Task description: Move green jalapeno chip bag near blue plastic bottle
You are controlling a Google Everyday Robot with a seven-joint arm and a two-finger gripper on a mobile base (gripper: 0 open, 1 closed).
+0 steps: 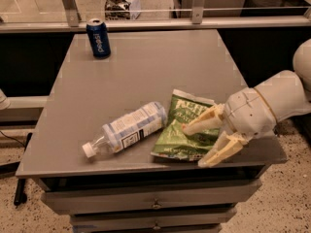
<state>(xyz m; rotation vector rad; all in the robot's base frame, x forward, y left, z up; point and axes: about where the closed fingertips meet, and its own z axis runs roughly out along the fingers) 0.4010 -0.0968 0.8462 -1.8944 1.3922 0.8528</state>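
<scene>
The green jalapeno chip bag (182,135) lies flat on the grey table (146,67) near the front edge. Its left edge is right beside the blue plastic bottle (129,128). The bottle lies on its side with its white cap pointing front-left. My gripper (195,146) reaches in from the right with its two tan fingers spread apart. The upper finger is over the bag's right part and the lower finger is at the bag's front right corner. The gripper is open and holds nothing.
A dark blue Pepsi can (98,38) stands at the table's back left corner. Drawers (155,205) run below the table's front edge. A glass partition with metal posts (197,4) stands behind the table.
</scene>
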